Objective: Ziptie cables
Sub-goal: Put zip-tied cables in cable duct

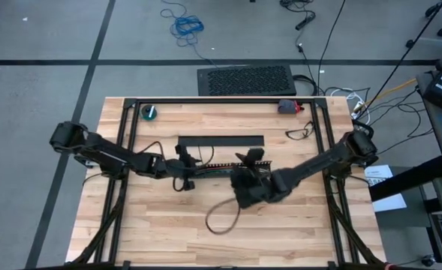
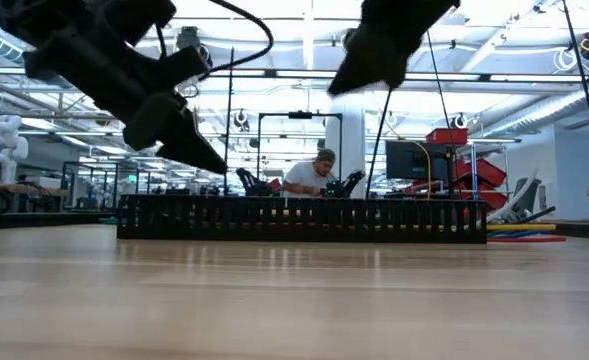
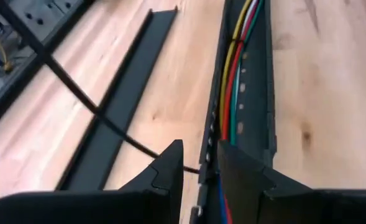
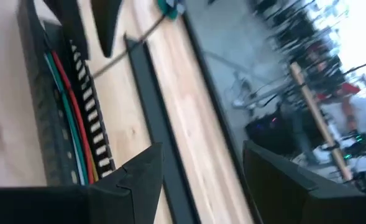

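The black slotted duct (image 1: 222,166) (image 2: 304,220) lies across the table's middle. The cables (image 3: 232,87) (image 4: 71,124), yellow, red, green and white wires, run along inside it. My left gripper (image 1: 190,172) (image 3: 201,167) is open over the duct's left end, one finger on each side of its wall; in the low view its tips (image 2: 212,158) hang just above the duct. My right gripper (image 1: 249,160) (image 4: 201,171) is half open, higher up (image 2: 359,70), beside the duct. A thin dark cable loop hangs from my right arm, nearer the near edge.
The duct's flat black lid (image 1: 221,140) (image 3: 117,118) lies parallel to the duct on its far side. A green tape roll (image 1: 151,112) and a red-grey object (image 1: 288,107) sit at the far edge, black-framed glasses to the right. A person (image 2: 314,175) sits beyond the table.
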Action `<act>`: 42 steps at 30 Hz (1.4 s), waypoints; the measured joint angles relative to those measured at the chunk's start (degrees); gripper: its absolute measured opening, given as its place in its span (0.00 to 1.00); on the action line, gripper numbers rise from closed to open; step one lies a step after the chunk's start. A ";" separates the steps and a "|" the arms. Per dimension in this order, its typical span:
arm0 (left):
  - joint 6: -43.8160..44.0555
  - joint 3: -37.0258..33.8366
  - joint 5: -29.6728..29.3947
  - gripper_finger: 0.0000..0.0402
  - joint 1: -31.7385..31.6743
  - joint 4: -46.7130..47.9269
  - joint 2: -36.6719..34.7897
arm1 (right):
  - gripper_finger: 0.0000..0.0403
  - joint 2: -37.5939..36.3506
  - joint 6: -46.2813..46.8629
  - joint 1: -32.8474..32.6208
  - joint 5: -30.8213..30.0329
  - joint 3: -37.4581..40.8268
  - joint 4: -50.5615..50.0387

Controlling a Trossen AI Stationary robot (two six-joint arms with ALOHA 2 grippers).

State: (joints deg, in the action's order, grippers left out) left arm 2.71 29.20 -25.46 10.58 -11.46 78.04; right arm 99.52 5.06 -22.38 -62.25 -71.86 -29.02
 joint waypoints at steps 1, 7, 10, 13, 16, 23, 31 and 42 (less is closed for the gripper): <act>-0.08 -0.01 -0.20 0.24 0.18 0.15 -0.85 | 0.51 -0.63 0.11 -1.16 -1.60 0.09 0.23; -0.55 0.08 0.32 0.24 1.34 -1.66 -3.47 | 0.51 -4.84 -2.37 -7.44 -6.88 0.16 2.25; -2.18 0.14 0.82 0.24 1.50 -2.32 -0.44 | 0.51 -6.00 -5.10 -9.79 -6.90 0.16 5.31; -4.00 0.11 1.31 0.24 1.50 -7.21 4.94 | 0.51 -6.65 -6.68 -11.47 -7.11 0.16 8.05; -6.69 2.52 4.07 0.24 1.45 -13.73 9.21 | 0.51 -6.90 -3.69 -12.29 -9.97 0.16 3.57; -13.60 12.04 7.39 0.26 1.21 -11.85 17.45 | 0.51 -6.92 37.15 -10.89 -11.12 0.79 -35.45; -15.21 19.66 8.47 0.37 -2.55 -10.70 23.32 | 0.51 -7.38 49.07 -10.95 0.63 16.10 -24.94; -15.07 27.02 13.50 0.38 -7.51 -8.95 30.55 | 0.42 -14.47 22.03 -3.14 16.14 34.50 23.49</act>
State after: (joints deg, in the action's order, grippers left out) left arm -12.37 56.22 -11.96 3.07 -20.41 108.59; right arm 85.05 27.09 -25.53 -46.10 -37.36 -5.52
